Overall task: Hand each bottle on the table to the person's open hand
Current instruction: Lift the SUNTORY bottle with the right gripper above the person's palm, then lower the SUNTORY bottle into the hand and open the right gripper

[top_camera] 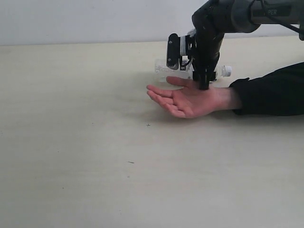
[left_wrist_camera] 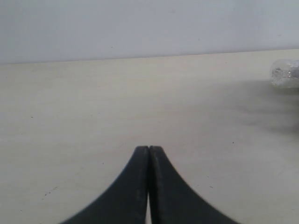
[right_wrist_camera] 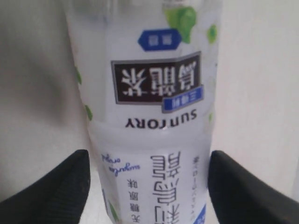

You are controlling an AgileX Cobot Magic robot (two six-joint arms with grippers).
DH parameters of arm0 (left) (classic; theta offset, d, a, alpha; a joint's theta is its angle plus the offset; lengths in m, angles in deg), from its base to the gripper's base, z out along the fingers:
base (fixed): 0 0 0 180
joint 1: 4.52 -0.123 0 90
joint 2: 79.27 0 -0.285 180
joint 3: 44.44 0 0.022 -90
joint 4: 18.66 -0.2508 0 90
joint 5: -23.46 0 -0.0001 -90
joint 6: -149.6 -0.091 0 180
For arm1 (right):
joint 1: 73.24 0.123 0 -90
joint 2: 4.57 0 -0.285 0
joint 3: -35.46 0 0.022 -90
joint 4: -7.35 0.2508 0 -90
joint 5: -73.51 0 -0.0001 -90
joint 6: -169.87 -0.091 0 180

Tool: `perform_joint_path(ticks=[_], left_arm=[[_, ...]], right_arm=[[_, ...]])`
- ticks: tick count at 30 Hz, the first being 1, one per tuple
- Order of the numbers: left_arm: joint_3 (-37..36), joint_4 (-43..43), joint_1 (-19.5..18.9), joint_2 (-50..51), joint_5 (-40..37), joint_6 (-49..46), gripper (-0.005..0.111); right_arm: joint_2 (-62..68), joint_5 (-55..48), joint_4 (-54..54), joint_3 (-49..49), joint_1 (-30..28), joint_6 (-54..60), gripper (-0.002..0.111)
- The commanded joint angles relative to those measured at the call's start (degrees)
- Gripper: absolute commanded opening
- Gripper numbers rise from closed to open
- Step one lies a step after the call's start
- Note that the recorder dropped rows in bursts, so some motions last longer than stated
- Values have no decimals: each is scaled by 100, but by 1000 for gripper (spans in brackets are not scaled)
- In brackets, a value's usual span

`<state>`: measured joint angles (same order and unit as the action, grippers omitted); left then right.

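Note:
One bottle [top_camera: 164,70] is in view: clear, white-labelled with green spots, with a white cap. It lies level just behind the person's open hand [top_camera: 190,100]. My right gripper [top_camera: 204,81] points down over the heel of that palm. In the right wrist view, my right gripper [right_wrist_camera: 148,163] has a black finger against each side of the bottle [right_wrist_camera: 149,116]; only pale table shows behind it. My left gripper [left_wrist_camera: 149,150] is shut on nothing, high over the table [left_wrist_camera: 93,116]. The bottle's clear base [left_wrist_camera: 286,73] shows far off in the left wrist view. The other bottles are out of view.
The person's black-sleeved arm [top_camera: 273,92] lies along the table [top_camera: 95,152] from the right edge. A pale wall [top_camera: 85,19] rises behind the table's far edge. A few tiny dark specks [top_camera: 148,125] mark the surface.

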<state>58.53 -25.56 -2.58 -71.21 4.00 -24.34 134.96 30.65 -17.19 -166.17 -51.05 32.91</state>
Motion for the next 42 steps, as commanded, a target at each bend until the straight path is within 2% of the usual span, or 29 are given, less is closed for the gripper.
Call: perform_joint_path(ticks=[1, 5, 7, 8, 13, 18, 20, 23, 25, 26, 28, 30, 36, 42], left_arm=[[-18, -18, -19, -27, 50, 18, 2], [-18, -18, -19, -27, 50, 18, 2], [-18, -18, -19, -27, 50, 18, 2], [-18, -18, -19, -27, 50, 18, 2], [-18, -18, -19, -27, 50, 18, 2], [-18, -18, -19, -27, 50, 18, 2], [-18, -18, -19, -27, 50, 18, 2], [-18, -18, -19, -27, 50, 18, 2], [-18, -18, -19, -27, 50, 18, 2], [-18, -18, -19, -27, 50, 18, 2], [-18, -18, -19, -27, 40, 18, 2], [-18, -18, -19, -27, 40, 18, 2], [-18, -18, -19, -27, 40, 18, 2], [-18, -18, -19, -27, 40, 18, 2]], right_arm=[[48, 31, -103, -43, -21, 0, 48], [48, -62, -447, -43, -21, 0, 14], [48, -74, -549, -43, -21, 0, 1], [48, -90, -610, -43, -21, -30, 0], [-226, 98, -732, -43, -21, -570, 0], [-929, -158, -887, -219, -21, -1834, 0], [-1096, -632, -771, -464, -21, -2276, 0], [-1262, -2466, 40, -1240, -21, -2934, 0], [-1300, -2710, 606, -1434, -21, -3561, 0], [-1421, -2710, 1281, -1292, -21, -4011, 0], [-1486, -2710, 2132, -881, -21, -4011, 0], [-1498, -2710, 2491, -414, 1, -4072, 0], [-1488, -2710, 2957, 379, 13, -4028, 0], [-1488, -2568, 3335, 439, 13, -4304, 0]])
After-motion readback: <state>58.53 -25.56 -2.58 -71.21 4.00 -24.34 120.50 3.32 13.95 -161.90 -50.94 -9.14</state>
